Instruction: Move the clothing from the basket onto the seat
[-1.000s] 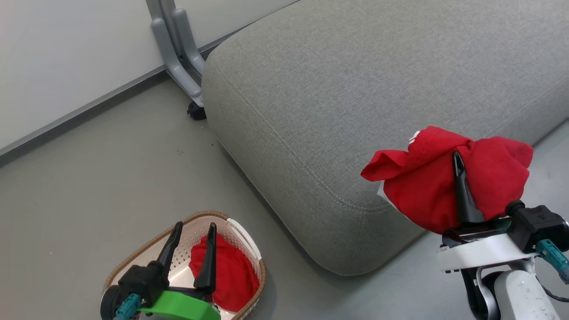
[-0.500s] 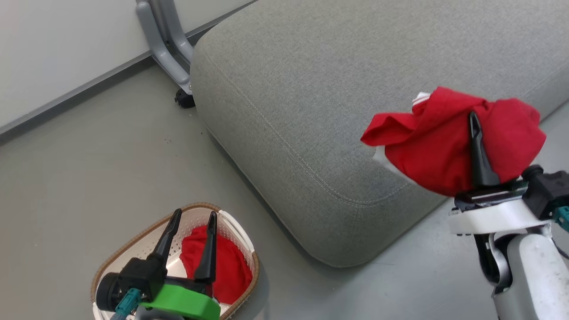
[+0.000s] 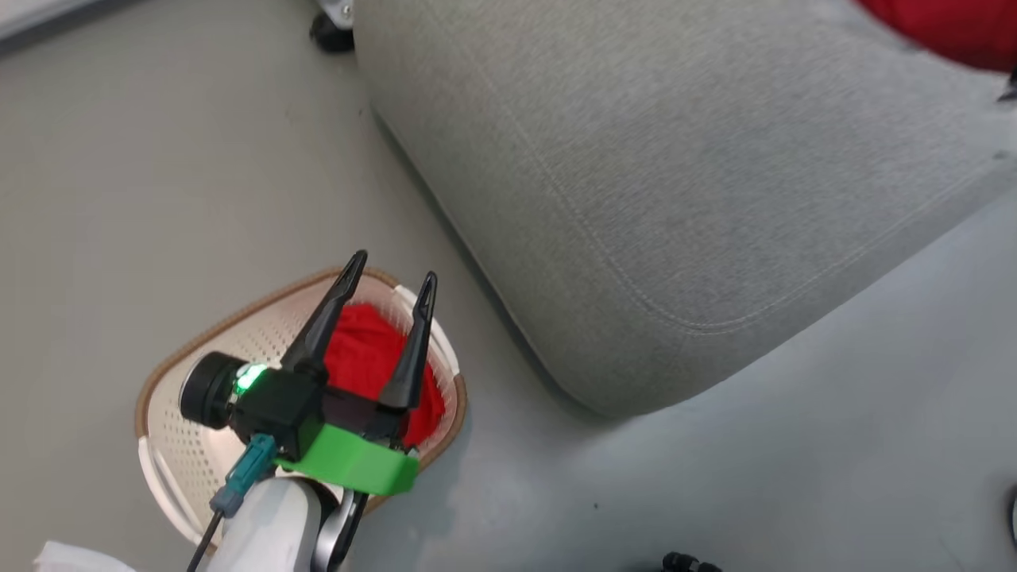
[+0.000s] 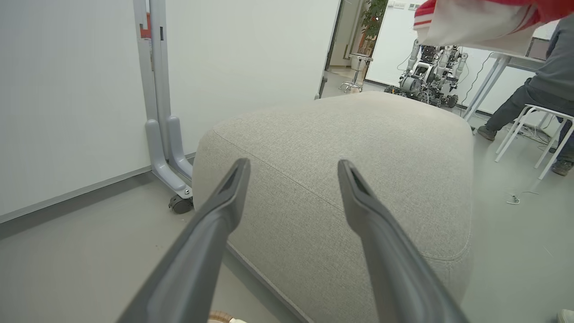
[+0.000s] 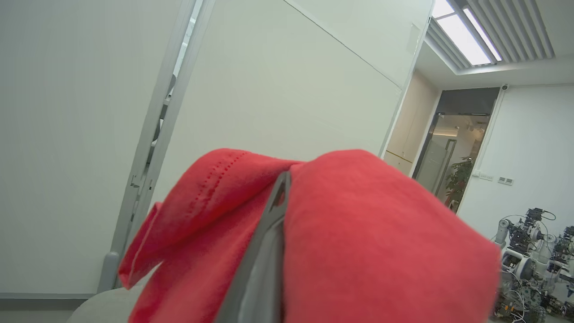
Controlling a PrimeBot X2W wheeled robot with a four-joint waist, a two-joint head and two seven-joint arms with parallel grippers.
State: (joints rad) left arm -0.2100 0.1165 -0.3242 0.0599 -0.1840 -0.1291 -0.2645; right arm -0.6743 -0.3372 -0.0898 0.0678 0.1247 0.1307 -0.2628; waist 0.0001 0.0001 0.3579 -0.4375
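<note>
Up and inward goes the right end effector [image 5: 281, 188] with its red garment [image 5: 381, 233]. Half a second ago the bundle hung over the near corner of the seat [image 3: 675, 175]; now it shows at the top right corner of the head view, farther in over the cushion. Part of that shift is the camera's own: the whole head view has tipped downward, so the seat and the basket [image 3: 199, 445] sit differently in the picture without having moved on the floor [image 3: 159, 159]. The left wrist view shows the garment's white-striped edge hanging well above the seat's top, not touching it.

For the task, this looks like the end of the carry for this piece. What remains is to lower it and let go over the cushion. A second red garment [image 3: 361, 357] lies in the basket, against its far wall, so the job seems roughly half done.

The right end effector's fingers are pressed together with fabric draped over both sides — clamped on the red garment. The left end effector [image 3: 395, 266] has its fingers spread wide and holds nothing. It hovers over the basket with the second red garment beneath it, apparently clear of the cloth, its tips pointing toward the seat.
</note>
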